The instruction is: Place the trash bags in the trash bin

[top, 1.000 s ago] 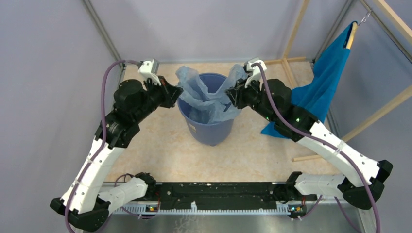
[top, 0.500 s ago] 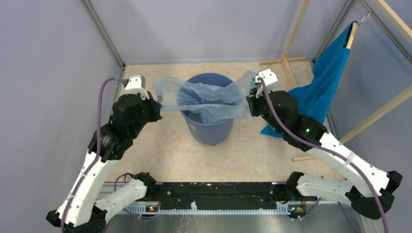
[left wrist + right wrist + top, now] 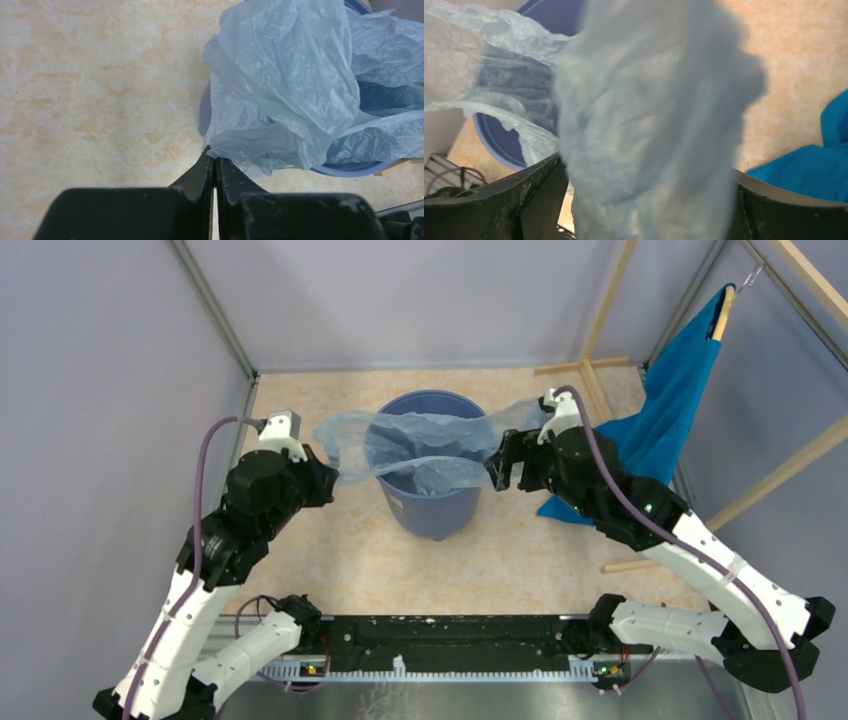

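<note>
Bag (image 3: 420,435) is spread over the bin (image 3: 432,510) mid-bench, pinched by the closed left gripper (image 3: 214,161), loose between the right gripper's (image 3: 646,172) wide-open jaws; regripping, then lowering, seems needed.

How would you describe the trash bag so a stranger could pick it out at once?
Find the round blue bin in the middle of the table. The bag is the thin, crinkly, pale-blue film stretched across its mouth, one end pinched in the left pincer. Unlike the opaque teal cloth hanging at the right, you can see through it.
</note>
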Controlling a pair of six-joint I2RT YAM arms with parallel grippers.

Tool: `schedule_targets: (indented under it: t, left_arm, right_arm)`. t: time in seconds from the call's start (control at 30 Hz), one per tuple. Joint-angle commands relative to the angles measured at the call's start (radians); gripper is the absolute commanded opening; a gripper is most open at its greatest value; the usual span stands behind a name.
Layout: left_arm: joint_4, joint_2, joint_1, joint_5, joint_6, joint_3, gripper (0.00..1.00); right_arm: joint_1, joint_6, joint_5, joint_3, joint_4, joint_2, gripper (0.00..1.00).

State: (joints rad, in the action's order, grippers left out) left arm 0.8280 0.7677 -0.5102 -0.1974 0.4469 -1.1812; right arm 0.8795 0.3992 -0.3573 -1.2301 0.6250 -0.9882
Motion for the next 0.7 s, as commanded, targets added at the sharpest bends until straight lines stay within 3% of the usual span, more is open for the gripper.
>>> schedule_targets:
  t: [0.0,0.1,0.2,0.23,0.3,0.33,0.5,0.53,0.67]
  left_arm:
    - [-0.058,0.001,0.004,0.038,0.0,-0.016,0.08]
    - [-0.06,0.005,0.004,0.041,0.004,-0.013,0.09]
    - [-0.061,-0.002,0.005,0.039,0.026,-0.004,0.12]
    - [-0.06,-0.006,0.004,0.041,0.039,-0.003,0.18]
    - [-0.063,-0.018,0.004,0.072,0.068,-0.004,0.47]
    - [-0.07,-0.027,0.004,0.088,0.083,-0.002,0.57]
    - [-0.098,-0.068,0.005,0.149,0.202,0.021,0.92]
    - [-0.109,-0.075,0.004,0.154,0.239,0.033,0.97]
    - [-0.237,-0.098,0.004,0.23,0.376,0.136,0.99]
  right_arm:
    - [-0.002,0.209,-0.037,-0.085,0.118,0.044,0.89]
    - [-0.002,0.332,-0.094,-0.048,0.113,0.085,0.94]
    - [-0.003,0.546,-0.139,0.056,0.03,0.154,0.92]
    - [-0.002,0.624,-0.154,0.093,0.004,0.173,0.92]
    - [-0.002,0.783,-0.186,0.153,-0.028,0.202,0.9]
    - [-0.002,0.833,-0.188,0.169,-0.038,0.208,0.89]
    - [-0.002,0.879,-0.158,0.134,-0.038,0.159,0.86]
    - [-0.002,0.899,-0.155,0.124,-0.021,0.143,0.84]
    - [-0.002,0.96,-0.116,0.12,0.001,0.099,0.71]
